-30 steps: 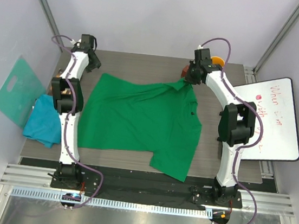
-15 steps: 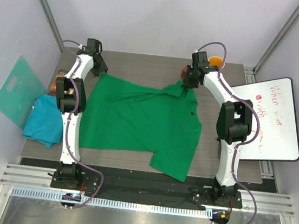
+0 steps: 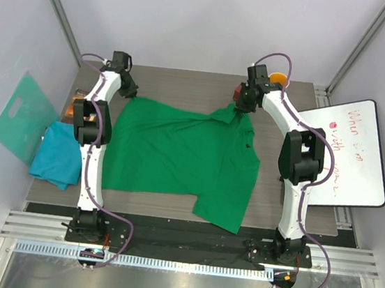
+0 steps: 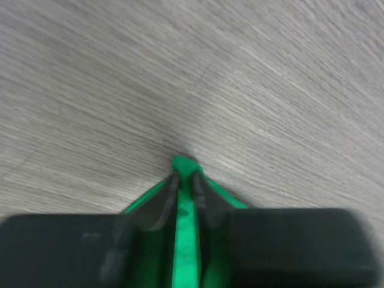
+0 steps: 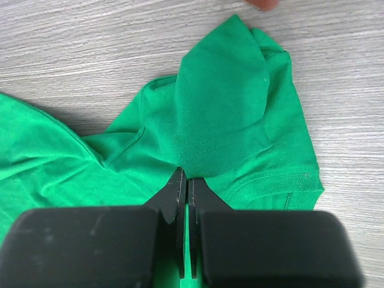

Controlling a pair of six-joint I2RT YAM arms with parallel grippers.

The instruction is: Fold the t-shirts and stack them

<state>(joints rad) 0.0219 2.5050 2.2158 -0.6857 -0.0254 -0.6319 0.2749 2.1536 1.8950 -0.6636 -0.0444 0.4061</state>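
Note:
The bright green t-shirt (image 3: 177, 153) lies spread across the middle of the table, with its near right corner hanging over the front edge. My left gripper (image 3: 129, 93) is shut on its far left corner; in the left wrist view a strip of green cloth (image 4: 183, 240) is pinched in the gripper (image 4: 185, 180), just above the tabletop. My right gripper (image 3: 241, 108) is shut on the far right sleeve, whose fabric (image 5: 228, 102) bunches in front of the gripper (image 5: 185, 181). The teal-blue t-shirt (image 3: 57, 155) lies folded at the table's left edge.
A stiff teal board (image 3: 20, 116) with a handle hole leans by the left wall. A whiteboard (image 3: 349, 153) with red writing lies at the right. An orange object (image 3: 278, 78) sits at the far edge behind the right arm. The wooden tabletop (image 3: 185, 87) shows beyond the shirt.
My left gripper has moved right and nearer, onto the green shirt's far left corner. The right gripper has shifted slightly, holding the sleeve. The shirt has barely moved.

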